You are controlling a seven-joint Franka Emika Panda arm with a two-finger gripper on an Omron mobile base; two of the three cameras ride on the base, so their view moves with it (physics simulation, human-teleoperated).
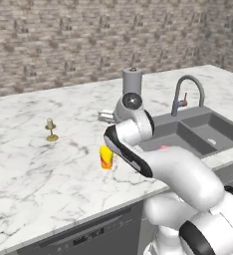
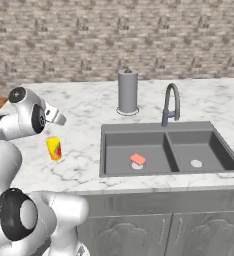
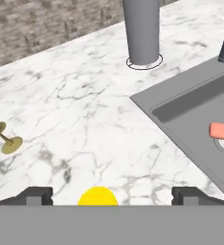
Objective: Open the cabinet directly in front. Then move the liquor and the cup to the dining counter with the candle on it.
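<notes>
The dining counter (image 1: 34, 174) spread wide in white marble, its sink (image 2: 154, 145) off toward three o'clock from the arm. On the bare stone stood the cup (image 1: 106, 157), yellow, upright, its long axis vertical, set down and free. The gripper (image 3: 112, 195) hung directly over it with its fingers spread wide and holding nothing; from the hand's own camera the cup's rim sat between the two tips, slightly toward the nine o'clock one. The candle (image 1: 51, 130) stood well apart, near ten o'clock from the cup. I judged the arm need only lift clear, though whether a fingertip brushed the rim I could not quite tell.
</notes>
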